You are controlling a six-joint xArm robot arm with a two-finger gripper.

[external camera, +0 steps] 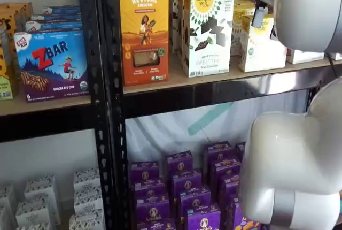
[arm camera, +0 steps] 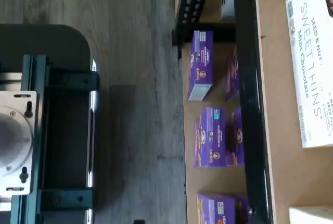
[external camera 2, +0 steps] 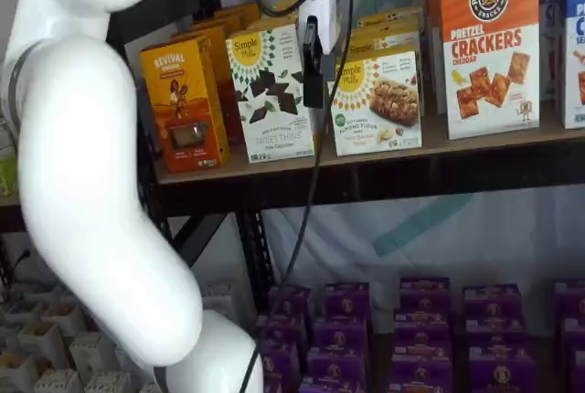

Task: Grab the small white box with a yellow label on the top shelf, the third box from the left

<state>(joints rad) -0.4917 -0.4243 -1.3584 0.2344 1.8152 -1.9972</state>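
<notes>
**While the end effector hangs before the top worktop, the small box sits just to one side of it**

Though only one black finger of the end effector [external camera 2: 313,69] shows, side-on under its white body, no gap can be read, so I cannot tell whether it is open or closed; nothing is seen held in it.

The small box [external camera 2: 378,100] stands at the front edge of the top worktop [external camera 2: 434,144], between the tall box [external camera 2: 270,91] and the cracker box [external camera 2: 489,46]; it is upright, broad face forward, slightly taller than it is wide, its long axis running up from the worktop.

From the end effector the small box lies just beside, toward the cracker box and a little lower; the finger hangs in front of the seam between tall box and small box, nearer the tall one's edge. My judgement is that the coming move turns on a short sideways shift away from the tall box, then a reach inward.

Counted in that shelf view: one arm; one end effector; one small box at the front, with more like it filed behind, their number unclear; one tall box in front; one orange box [external camera 2: 183,114]; one cracker box in full, and a second cut off at the right edge.
</notes>
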